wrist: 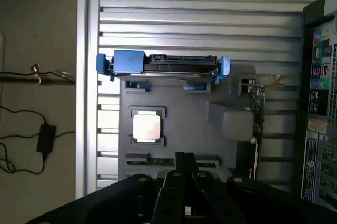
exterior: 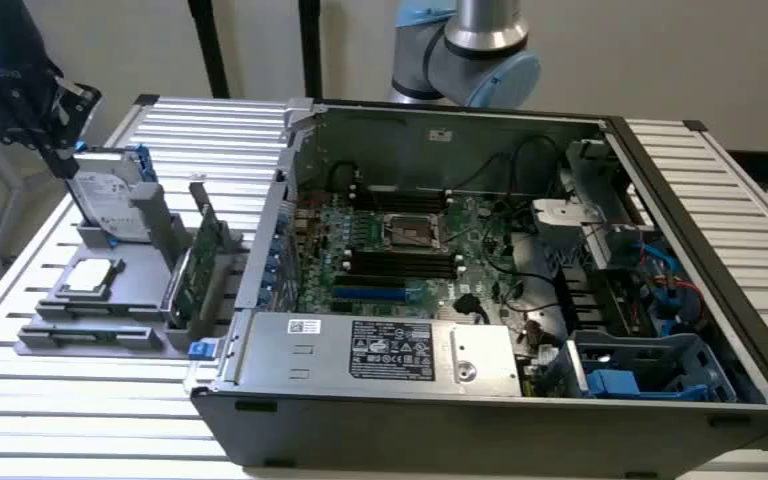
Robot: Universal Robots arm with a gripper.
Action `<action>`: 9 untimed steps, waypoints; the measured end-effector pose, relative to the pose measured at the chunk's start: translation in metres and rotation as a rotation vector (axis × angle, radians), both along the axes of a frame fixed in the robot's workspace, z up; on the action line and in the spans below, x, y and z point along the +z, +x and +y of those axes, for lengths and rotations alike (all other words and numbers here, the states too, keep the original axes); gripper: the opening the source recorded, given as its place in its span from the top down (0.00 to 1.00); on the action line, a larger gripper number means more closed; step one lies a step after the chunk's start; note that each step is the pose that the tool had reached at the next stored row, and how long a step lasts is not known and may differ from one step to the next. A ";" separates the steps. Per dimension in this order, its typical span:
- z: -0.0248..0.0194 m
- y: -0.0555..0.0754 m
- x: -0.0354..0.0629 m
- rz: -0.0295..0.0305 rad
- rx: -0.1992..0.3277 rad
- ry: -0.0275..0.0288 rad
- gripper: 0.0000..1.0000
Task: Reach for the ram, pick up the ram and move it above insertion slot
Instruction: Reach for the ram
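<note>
The jaws are closed. In the exterior view, the gripper (exterior: 57,150) hangs in the air over the far corner of the table (exterior: 37,400), on the exterior view's left. Under it sits a grey tray (exterior: 97,238). A hard drive (exterior: 101,195) stands up in the tray, just below the gripper. A small silver chip (exterior: 91,275) lies flat nearer to us. A tall green card (exterior: 187,275) stands on its edge beside the chip, next to the big open computer (exterior: 491,420). The computer takes up the middle of the table, and the arm (exterior: 480,40) rises behind it. In the wrist view, the gripper (wrist: 185,163) looks straight down on the tray (wrist: 189,113). The ram (wrist: 158,161) is a thin green stick. It lies in a long slot at the edge of the tray. The black tip of the gripper is right over the middle of the ram and hides that part. The silver chip (wrist: 146,127) sits between the ram and the hard drive (wrist: 181,66), which has blue clips at both ends. The green card (wrist: 258,103) is seen from its thin edge, between the tray and the computer (wrist: 321,103). A black cable (wrist: 46,137) lies on the floor beside the table.
</note>
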State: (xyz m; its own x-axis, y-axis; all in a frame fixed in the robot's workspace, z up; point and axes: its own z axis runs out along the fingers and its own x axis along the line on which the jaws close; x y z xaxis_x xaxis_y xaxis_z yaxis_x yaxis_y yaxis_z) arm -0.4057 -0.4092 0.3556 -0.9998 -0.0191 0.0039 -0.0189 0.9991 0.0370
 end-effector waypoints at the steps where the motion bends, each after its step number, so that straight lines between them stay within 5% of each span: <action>1: 0.0000 0.000 0.0000 0.0003 0.000 -0.0002 0.89; 9: 0.0000 0.000 0.0002 0.0022 0.000 -0.0008 0.89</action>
